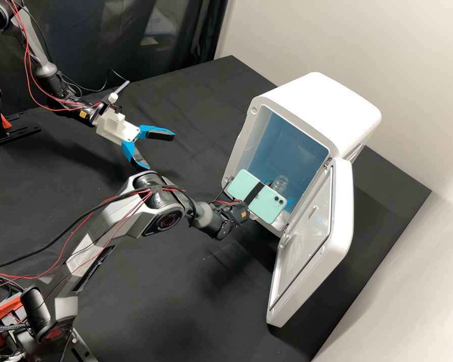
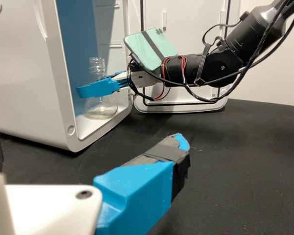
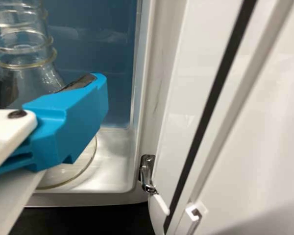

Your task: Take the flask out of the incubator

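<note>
The flask [image 3: 27,54] is standing inside the incubator [image 1: 332,105] with the right gripper [image 2: 95,87] sitting at its sloped shoulder (clamped or not, I cannot tell; the left gripper [image 1: 159,150] is hanging spread), so the glass is probably risking slipping or tipping.

White incubator [image 1: 327,105], blue inside; clear flask [image 2: 99,105].

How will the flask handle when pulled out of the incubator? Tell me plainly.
Likely slippery: the flask is clear, smooth glass with sloping sides. Probably light, since it looks empty. Its wide flat base should resist tipping, but knocking the incubator wall could crack it.
</note>
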Controlling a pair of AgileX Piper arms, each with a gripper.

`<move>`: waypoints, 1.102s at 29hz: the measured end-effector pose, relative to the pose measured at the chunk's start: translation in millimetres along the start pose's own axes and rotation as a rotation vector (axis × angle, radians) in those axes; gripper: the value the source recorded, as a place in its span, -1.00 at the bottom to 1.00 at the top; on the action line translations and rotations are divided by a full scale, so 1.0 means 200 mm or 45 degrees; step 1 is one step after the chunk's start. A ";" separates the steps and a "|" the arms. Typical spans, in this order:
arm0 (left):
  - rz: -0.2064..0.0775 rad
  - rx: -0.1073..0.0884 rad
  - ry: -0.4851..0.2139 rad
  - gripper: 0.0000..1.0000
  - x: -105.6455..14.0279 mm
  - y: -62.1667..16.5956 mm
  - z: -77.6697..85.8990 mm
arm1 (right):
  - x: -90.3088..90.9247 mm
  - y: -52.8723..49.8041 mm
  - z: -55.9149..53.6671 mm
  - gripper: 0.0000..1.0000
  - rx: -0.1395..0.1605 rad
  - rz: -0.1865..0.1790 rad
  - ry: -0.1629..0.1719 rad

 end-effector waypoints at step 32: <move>-0.001 0.004 0.005 1.00 -0.03 -0.003 -0.02 | -0.28 0.21 0.01 -1.00 0.044 0.154 0.043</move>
